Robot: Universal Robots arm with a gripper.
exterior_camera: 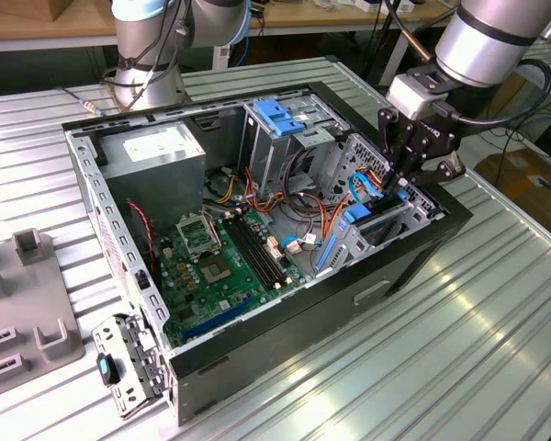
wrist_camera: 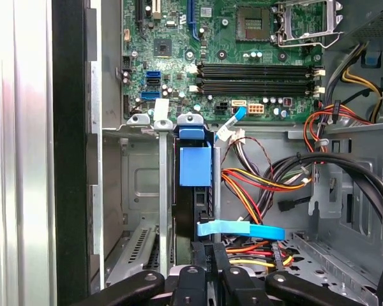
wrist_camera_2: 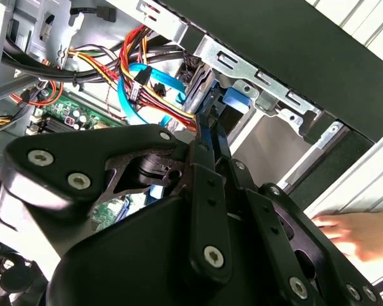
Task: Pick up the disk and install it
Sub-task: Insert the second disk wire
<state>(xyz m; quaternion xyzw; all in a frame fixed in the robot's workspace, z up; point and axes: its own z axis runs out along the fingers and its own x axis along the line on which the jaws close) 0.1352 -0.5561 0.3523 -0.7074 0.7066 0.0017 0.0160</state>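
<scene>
The gripper is clenched on the disk, which stands on edge in the drive bay at the computer case's front corner, hemmed by bay rails and cables. The case lies open on a ribbed metal table; a hand rests nearby.

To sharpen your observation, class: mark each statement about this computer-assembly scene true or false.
1. The computer case lies open. True.
2. The gripper hovers well outside the case. False: it reaches into the drive bay, shut on the disk.
3. The disk stands on edge in the bay. True.
4. A fan covers the processor socket. False: the socket is bare.
</scene>
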